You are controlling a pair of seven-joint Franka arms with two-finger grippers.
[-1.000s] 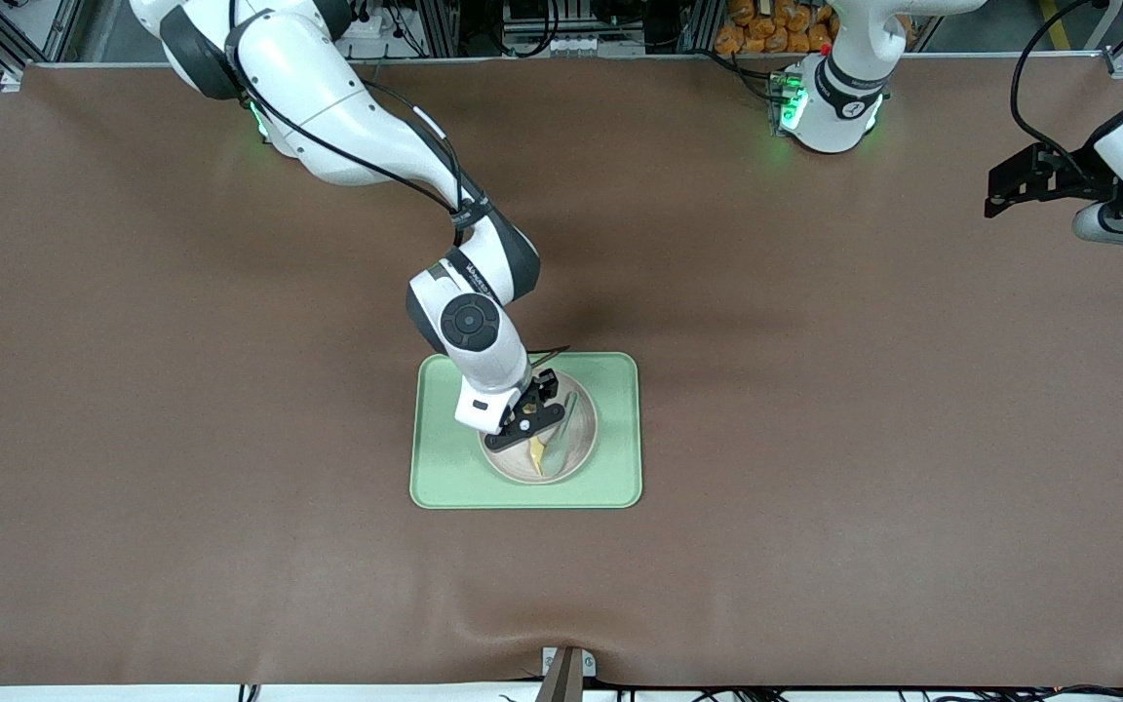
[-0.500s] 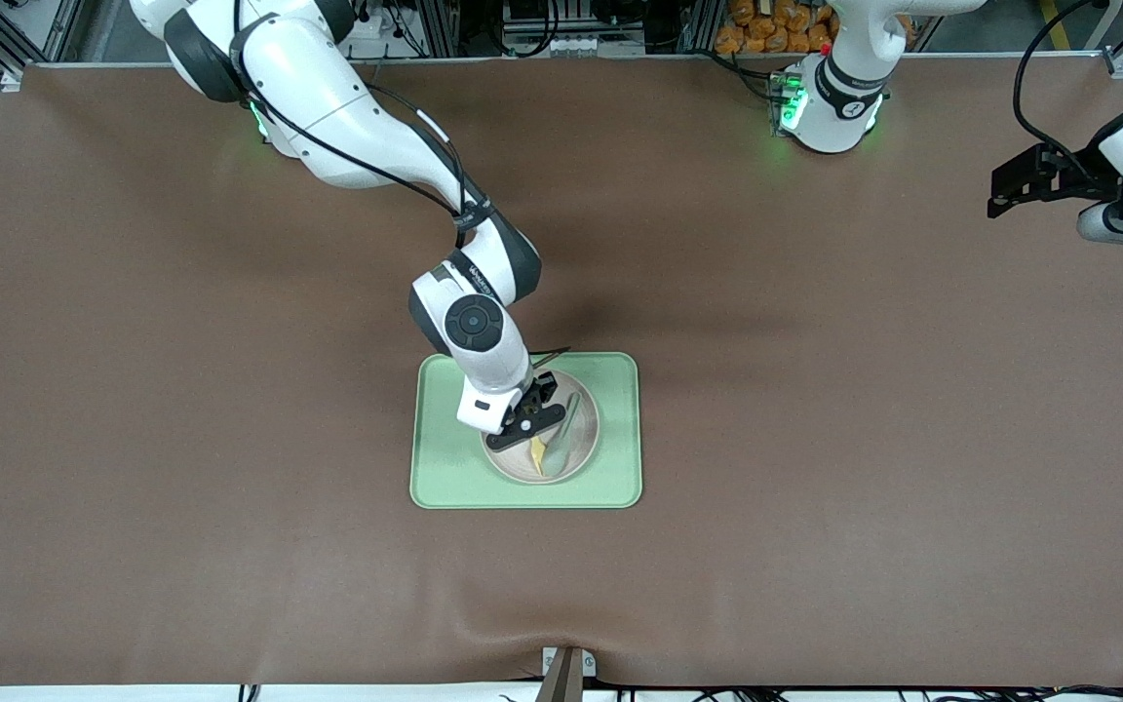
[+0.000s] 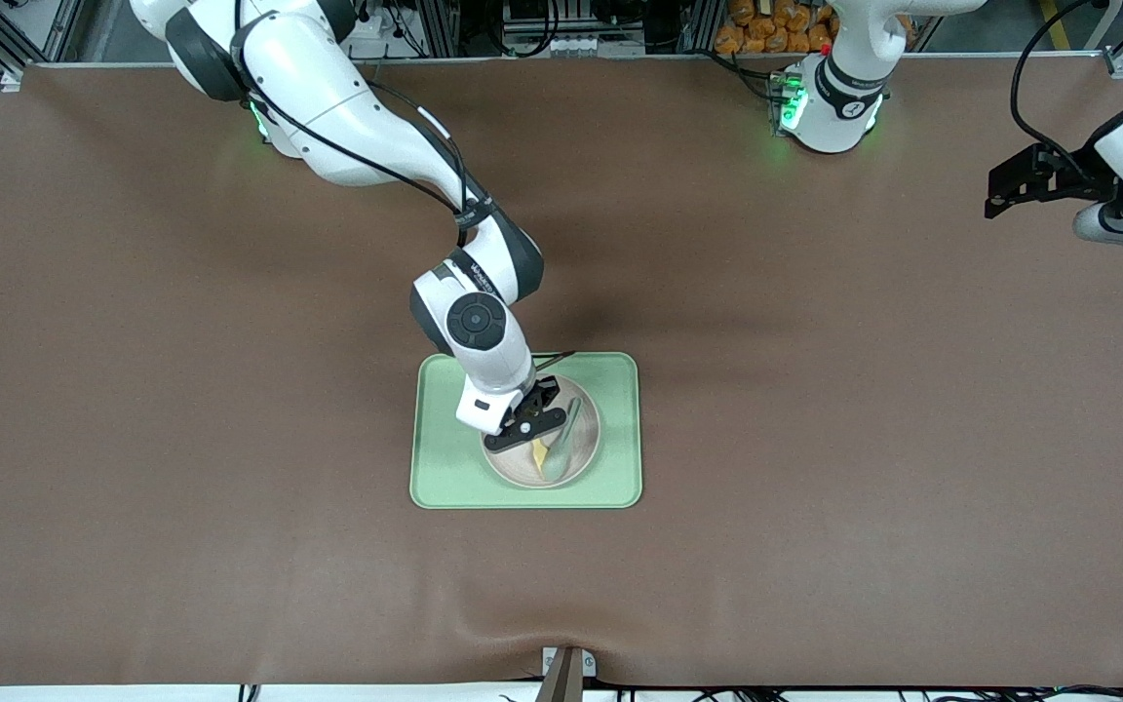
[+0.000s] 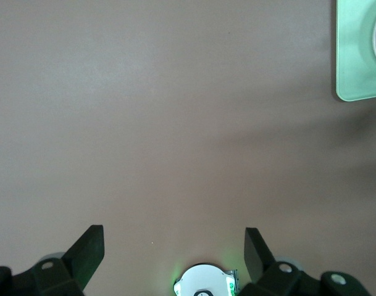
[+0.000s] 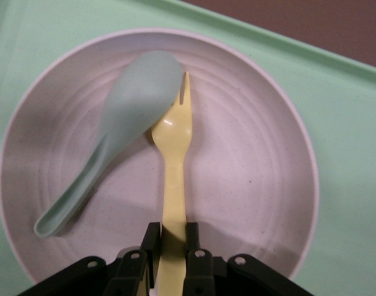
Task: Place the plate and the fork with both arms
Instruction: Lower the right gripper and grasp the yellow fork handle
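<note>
The pale beige-pink plate (image 3: 581, 448) (image 5: 249, 166) sits on the light-green tray (image 3: 445, 468) at the table's middle. In it lie the pale-yellow fork (image 3: 539, 451) (image 5: 173, 166) and a pale grey-green spoon (image 3: 561, 444) (image 5: 123, 129), whose bowl covers part of the fork's tines. My right gripper (image 3: 526, 429) (image 5: 173, 237) is low over the plate and shut on the fork's handle. My left gripper (image 3: 1010, 190) (image 4: 174, 243) is open and empty, waiting above bare table at the left arm's end.
A brown cloth covers the table (image 3: 815, 390). The left arm's green-lit base (image 3: 830, 107) (image 4: 203, 282) and the right arm's base (image 3: 259, 122) stand along the table's edge farthest from the front camera. A corner of the tray (image 4: 360, 55) shows in the left wrist view.
The right arm has shifted very slightly over the plate, and has just closed on the fork. The left arm has hardly moved.
</note>
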